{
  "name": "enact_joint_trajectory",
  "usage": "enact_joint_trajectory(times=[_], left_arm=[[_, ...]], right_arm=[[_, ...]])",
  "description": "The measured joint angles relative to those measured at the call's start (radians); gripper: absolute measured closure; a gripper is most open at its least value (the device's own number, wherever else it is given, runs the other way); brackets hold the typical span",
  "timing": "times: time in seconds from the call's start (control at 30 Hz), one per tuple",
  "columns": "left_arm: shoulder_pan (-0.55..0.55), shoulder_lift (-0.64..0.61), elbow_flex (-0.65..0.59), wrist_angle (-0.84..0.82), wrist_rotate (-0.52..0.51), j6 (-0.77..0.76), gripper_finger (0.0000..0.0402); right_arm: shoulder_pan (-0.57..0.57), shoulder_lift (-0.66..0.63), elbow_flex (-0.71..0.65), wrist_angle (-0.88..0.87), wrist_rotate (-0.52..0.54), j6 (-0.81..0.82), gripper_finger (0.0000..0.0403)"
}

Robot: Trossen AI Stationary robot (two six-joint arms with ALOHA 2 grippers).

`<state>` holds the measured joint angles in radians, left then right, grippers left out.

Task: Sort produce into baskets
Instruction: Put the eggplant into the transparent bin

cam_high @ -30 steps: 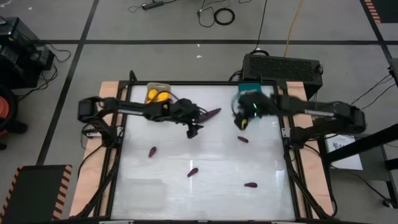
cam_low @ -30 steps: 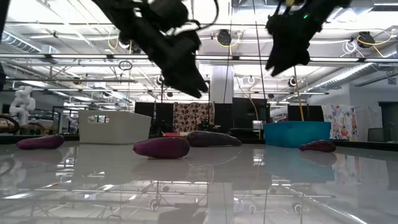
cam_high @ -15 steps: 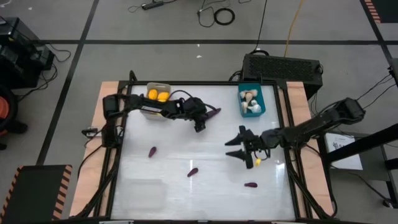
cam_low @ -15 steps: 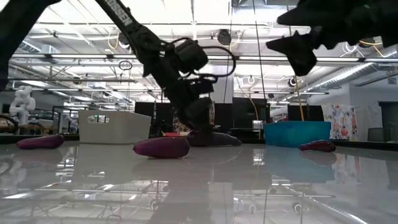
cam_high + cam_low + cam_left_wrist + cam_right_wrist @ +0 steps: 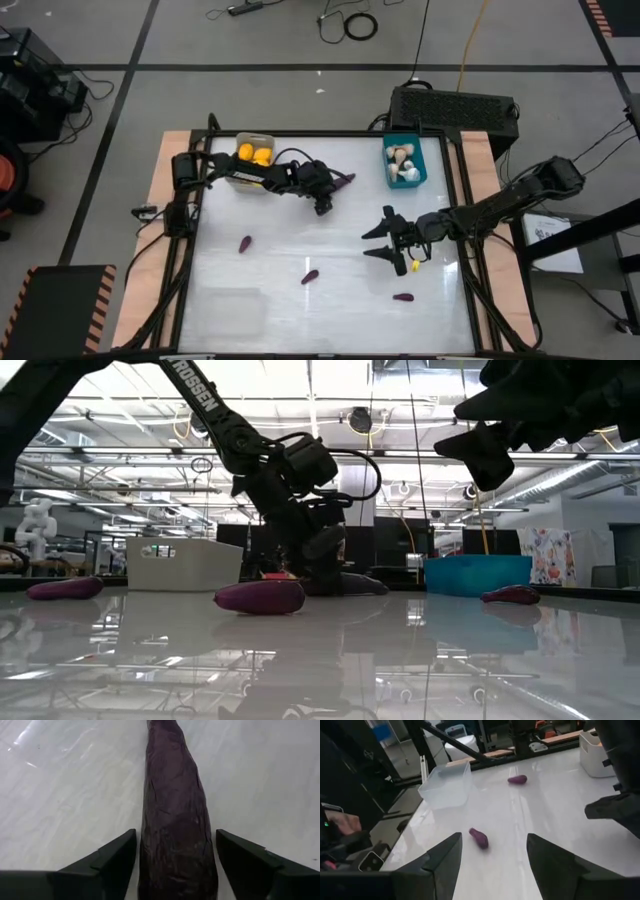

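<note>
The large purple eggplant [image 5: 343,182] lies flat on the white table at the far middle. My left gripper [image 5: 322,207] slants down over its near end, open, one finger on each side of the eggplant [image 5: 172,810] with a narrow gap to each. My right gripper [image 5: 367,243] hangs open above the table's right half, pointing toward the left edge, with nothing in it. Small eggplants [image 5: 245,243] [image 5: 310,277] [image 5: 402,297] lie loose on the table. The grey basket [image 5: 254,150] holds yellow fruits, the teal basket [image 5: 405,166] pale bulbs. The clear basket [image 5: 447,785] stands at the near left.
A black box [image 5: 455,104] stands beyond the table's far right corner. In the right wrist view, two small eggplants [image 5: 479,837] [image 5: 517,779] lie on open table between my right gripper and the clear basket. The table's near middle is bare white surface.
My left gripper has come down from well above the table onto the large eggplant's near end. My right gripper has left the teal basket, moved toward the near edge and sunk, and tipped from pointing down to nearly level, facing the left edge. No produce has moved.
</note>
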<state>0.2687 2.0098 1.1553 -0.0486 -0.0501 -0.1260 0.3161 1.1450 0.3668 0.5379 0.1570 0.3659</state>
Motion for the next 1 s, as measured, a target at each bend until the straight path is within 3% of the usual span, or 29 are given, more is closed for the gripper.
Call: enact_joint_trajectory(times=[0.27, 0.4, 0.57, 0.67, 0.8, 1.0], left_arm=[[-0.001, -0.031, 0.002, -0.048, -0.003, -0.034, 0.0220], [-0.011, -0.112, 0.045, -0.185, 0.012, -0.032, 0.0230], [-0.068, -0.278, 0.048, -0.392, 0.231, -0.042, 0.0221], [-0.142, -0.385, 0.048, -0.554, 0.305, -0.067, 0.0220], [-0.284, -0.496, 0.048, -0.702, 0.305, -0.189, 0.0219], [-0.578, -0.582, 0.048, -0.806, 0.212, -0.493, 0.0219]], right_arm=[[0.000, 0.000, 0.000, -0.031, -0.001, -0.013, 0.0188], [0.000, 0.000, 0.000, -0.044, -0.001, -0.015, 0.0188], [0.000, 0.000, 0.000, -0.051, -0.001, -0.015, 0.0188], [0.000, 0.000, 0.000, -0.055, -0.001, -0.014, 0.0188], [0.000, 0.000, 0.000, -0.054, -0.001, -0.015, 0.0188], [0.000, 0.000, 0.000, -0.052, -0.001, -0.017, 0.0188]])
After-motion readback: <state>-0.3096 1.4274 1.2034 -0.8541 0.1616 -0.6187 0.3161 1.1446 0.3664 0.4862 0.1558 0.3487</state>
